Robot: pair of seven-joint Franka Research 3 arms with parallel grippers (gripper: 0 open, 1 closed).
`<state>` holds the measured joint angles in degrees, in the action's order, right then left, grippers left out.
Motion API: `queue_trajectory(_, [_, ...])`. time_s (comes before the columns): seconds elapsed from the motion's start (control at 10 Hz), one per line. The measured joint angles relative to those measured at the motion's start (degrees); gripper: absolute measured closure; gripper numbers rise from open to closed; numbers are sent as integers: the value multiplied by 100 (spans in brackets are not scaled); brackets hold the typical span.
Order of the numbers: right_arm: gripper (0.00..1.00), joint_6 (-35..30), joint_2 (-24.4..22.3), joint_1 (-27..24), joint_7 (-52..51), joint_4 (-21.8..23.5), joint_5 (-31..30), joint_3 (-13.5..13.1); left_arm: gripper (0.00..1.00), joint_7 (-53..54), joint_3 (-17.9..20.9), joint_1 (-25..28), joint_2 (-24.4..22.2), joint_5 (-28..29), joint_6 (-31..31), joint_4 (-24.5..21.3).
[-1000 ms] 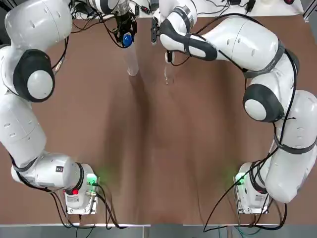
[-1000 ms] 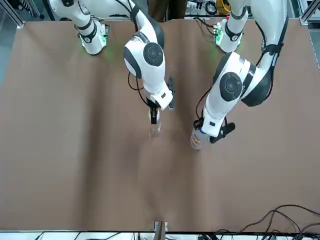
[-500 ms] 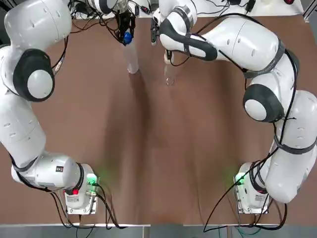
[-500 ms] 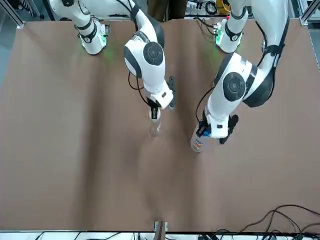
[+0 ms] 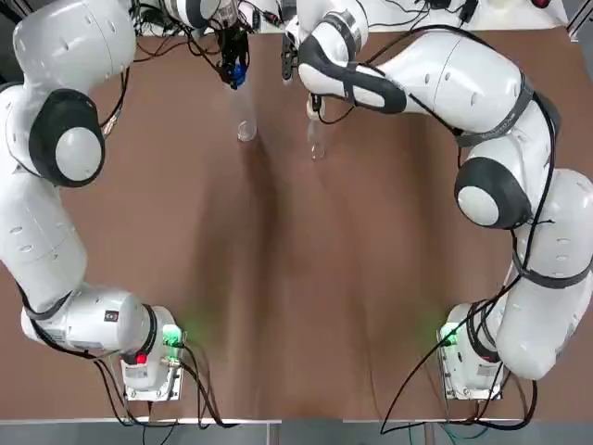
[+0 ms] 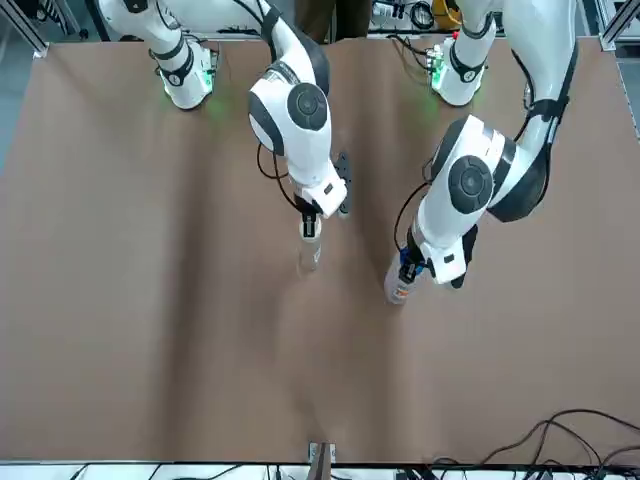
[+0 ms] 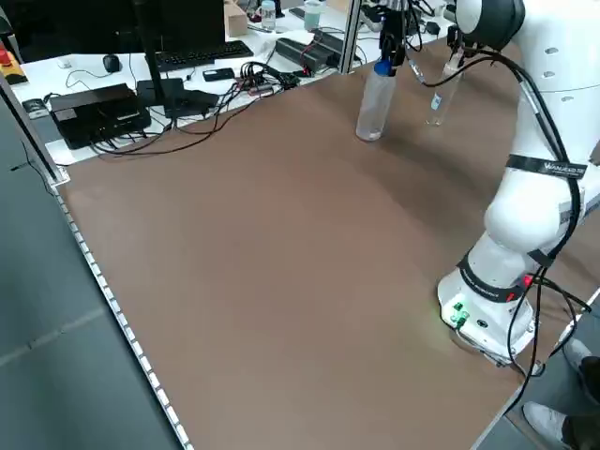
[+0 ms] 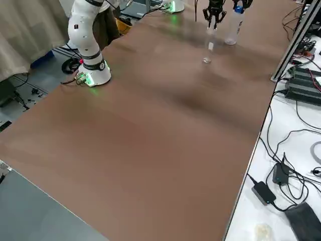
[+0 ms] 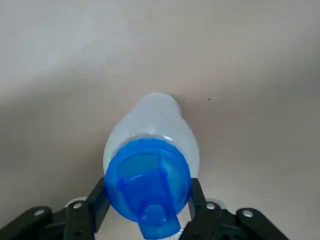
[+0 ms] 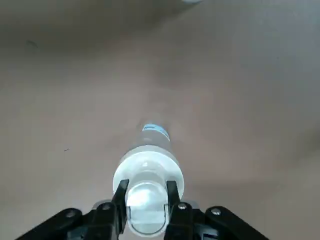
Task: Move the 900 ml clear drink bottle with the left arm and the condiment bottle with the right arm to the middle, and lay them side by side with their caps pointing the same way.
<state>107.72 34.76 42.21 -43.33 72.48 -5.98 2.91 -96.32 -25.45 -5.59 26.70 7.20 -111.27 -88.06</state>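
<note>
The clear drink bottle (image 5: 245, 117) with a blue cap (image 9: 147, 181) stands near the table's far edge, left of centre in the top view. My left gripper (image 5: 233, 63) is shut on its cap from above, and its fingers (image 9: 98, 201) press on both sides. The bottle (image 6: 397, 286) leans slightly. The small clear condiment bottle (image 5: 318, 141) stands just to the right of it. My right gripper (image 5: 315, 108) is shut on its top, with the fingers (image 10: 120, 198) clamping the clear cap (image 10: 146, 196). I cannot tell whether either base touches the table.
The brown table (image 5: 296, 278) stretches bare from the bottles to the arm bases (image 5: 148, 357). Cables and electronics (image 7: 141, 94) lie beyond the far edge. A metal frame post (image 8: 296, 35) stands at the far corner.
My left gripper has shifted a little toward the far edge with the blue cap, which changes the drink bottle's lean. The right gripper and the condiment bottle have barely moved.
</note>
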Motion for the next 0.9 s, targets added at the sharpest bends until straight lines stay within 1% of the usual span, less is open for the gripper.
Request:
queue_trajectory(0.2, [66, 0, 1, -13, 13, -3, 4, -10, 33, -295, 0, -21, 8, -66, -4, 32])
queue_trajectory(0.4, [66, 19, 1, -60, 313, -7, 5, -48, 33, -527, 3, -31, 9, -68, -4, 50])
queue_trajectory(0.6, [66, 23, -1, -128, 1159, -38, 13, -70, 33, -640, 21, -30, 9, -68, -4, 55])
queue_trajectory(0.9, [66, 23, -43, -205, 2918, -80, 19, -78, 33, -658, 23, -30, 12, -69, -4, 55])
